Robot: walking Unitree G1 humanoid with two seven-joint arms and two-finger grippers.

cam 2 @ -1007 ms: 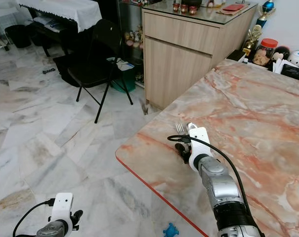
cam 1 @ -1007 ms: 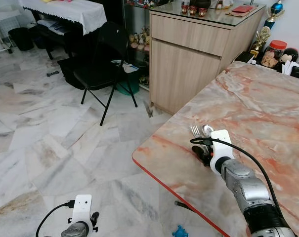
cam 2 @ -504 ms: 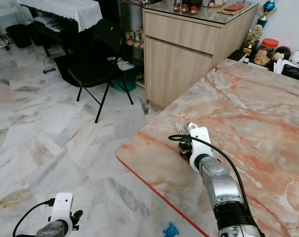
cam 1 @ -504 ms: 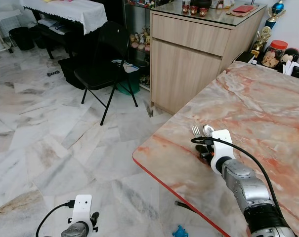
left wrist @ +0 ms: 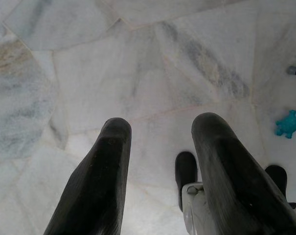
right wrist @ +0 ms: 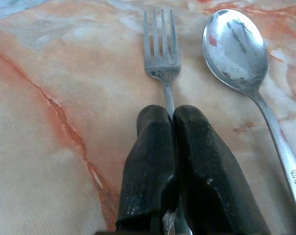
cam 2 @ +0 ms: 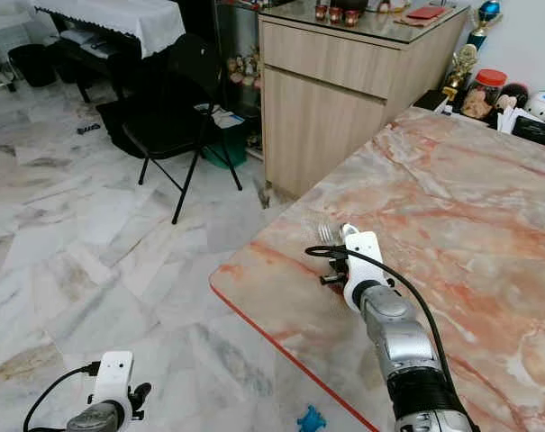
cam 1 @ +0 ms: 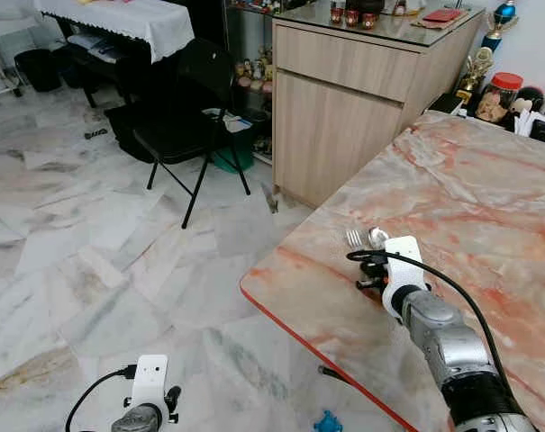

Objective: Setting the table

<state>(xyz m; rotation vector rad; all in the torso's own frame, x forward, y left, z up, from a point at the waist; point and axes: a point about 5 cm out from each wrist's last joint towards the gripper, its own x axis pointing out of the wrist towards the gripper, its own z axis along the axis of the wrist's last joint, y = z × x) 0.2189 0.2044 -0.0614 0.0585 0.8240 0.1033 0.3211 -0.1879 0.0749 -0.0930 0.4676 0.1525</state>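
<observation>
A silver fork [right wrist: 161,45] and a silver spoon [right wrist: 235,45] lie side by side on the pink marble table [cam 1: 488,207], near its front-left corner. My right gripper [right wrist: 173,115] rests low on the table just in front of them, shut on the fork's handle, which runs between the two black fingers [right wrist: 152,156]. The spoon lies free beside the gripper. In the left eye view the fork [cam 1: 354,238] and spoon [cam 1: 378,237] sit just beyond the right wrist. My left gripper [left wrist: 162,127] hangs idle over the floor, open with nothing in it.
The table's red-rimmed edge [cam 1: 299,328] runs diagonally below the right arm. A wooden cabinet [cam 1: 344,108] stands behind the table, a black folding chair [cam 1: 186,117] to its left. Jars and trophies [cam 1: 497,94] crowd the table's far end. A blue toy [left wrist: 289,123] lies on the marble floor.
</observation>
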